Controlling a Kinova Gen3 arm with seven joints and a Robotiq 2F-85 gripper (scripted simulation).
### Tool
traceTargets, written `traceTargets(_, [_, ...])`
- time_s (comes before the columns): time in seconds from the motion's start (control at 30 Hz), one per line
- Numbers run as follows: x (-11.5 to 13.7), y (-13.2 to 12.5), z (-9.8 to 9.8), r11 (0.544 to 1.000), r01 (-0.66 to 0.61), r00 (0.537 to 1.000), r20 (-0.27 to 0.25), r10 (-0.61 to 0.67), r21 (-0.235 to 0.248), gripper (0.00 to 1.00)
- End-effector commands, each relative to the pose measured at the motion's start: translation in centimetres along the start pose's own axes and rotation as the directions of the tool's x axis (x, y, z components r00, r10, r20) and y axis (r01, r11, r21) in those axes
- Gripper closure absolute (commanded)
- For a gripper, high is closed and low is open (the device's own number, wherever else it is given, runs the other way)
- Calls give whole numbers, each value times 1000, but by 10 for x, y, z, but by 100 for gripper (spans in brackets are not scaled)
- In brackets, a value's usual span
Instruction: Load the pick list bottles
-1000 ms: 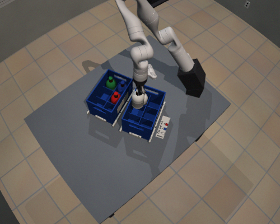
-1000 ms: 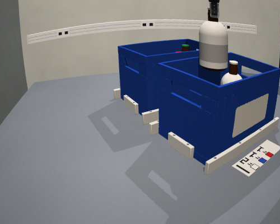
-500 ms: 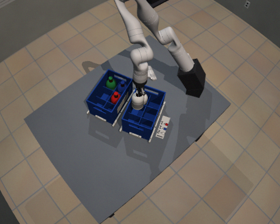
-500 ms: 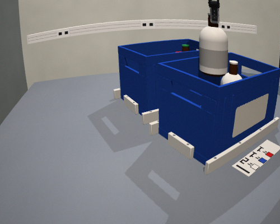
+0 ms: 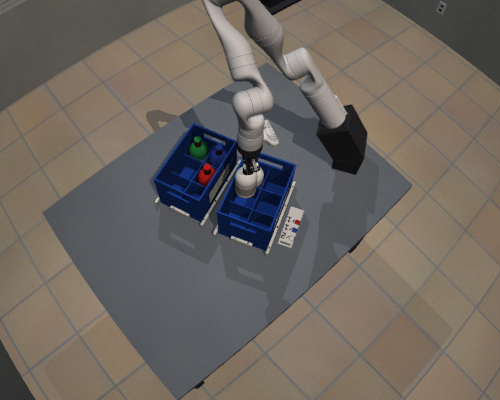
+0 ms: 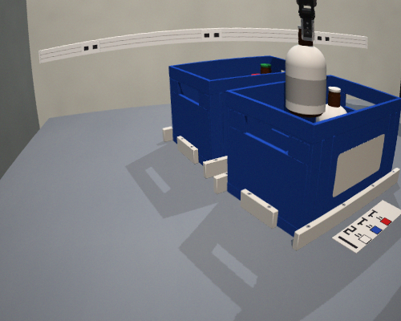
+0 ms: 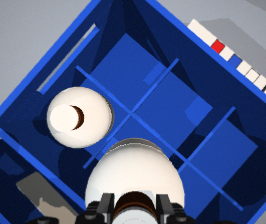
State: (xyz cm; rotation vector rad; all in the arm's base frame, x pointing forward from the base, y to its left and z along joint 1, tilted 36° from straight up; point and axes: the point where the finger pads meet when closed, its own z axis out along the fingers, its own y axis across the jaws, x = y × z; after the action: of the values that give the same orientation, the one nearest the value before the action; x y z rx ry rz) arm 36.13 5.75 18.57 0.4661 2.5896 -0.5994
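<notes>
Blue crates: two. The source crate (image 5: 174,192) holds three bottles, green (image 5: 198,148), blue (image 5: 217,154), red (image 5: 205,174). The receiving crate (image 6: 292,168) holds one white-labelled bottle (image 6: 331,110); the gripper (image 6: 306,30) clamps a second white-labelled bottle (image 6: 305,82) by its neck, partly lowered inside.

A grey worktop (image 5: 134,260) on a tiled floor (image 5: 434,310) carries two blue crates side by side: one (image 5: 194,172) with bottles, one (image 5: 256,205) beside the pick list (image 5: 291,226). White stop blocks (image 6: 259,207) line the crate bases. The arm's black base (image 5: 344,140) sits midway along an edge
</notes>
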Motion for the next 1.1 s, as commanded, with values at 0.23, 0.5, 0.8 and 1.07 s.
traceTargets(0.23, [0, 0, 8, 1000, 0, 1000, 1, 0, -1, 90])
traceTargets(0.5, [0, 1, 16, 1000, 0, 1000, 1, 0, -1, 90])
traceTargets(0.8, [0, 1, 23, 1000, 0, 1000, 1, 0, -1, 90])
traceTargets(1.07, [0, 1, 31, 1000, 0, 1000, 1, 0, -1, 90])
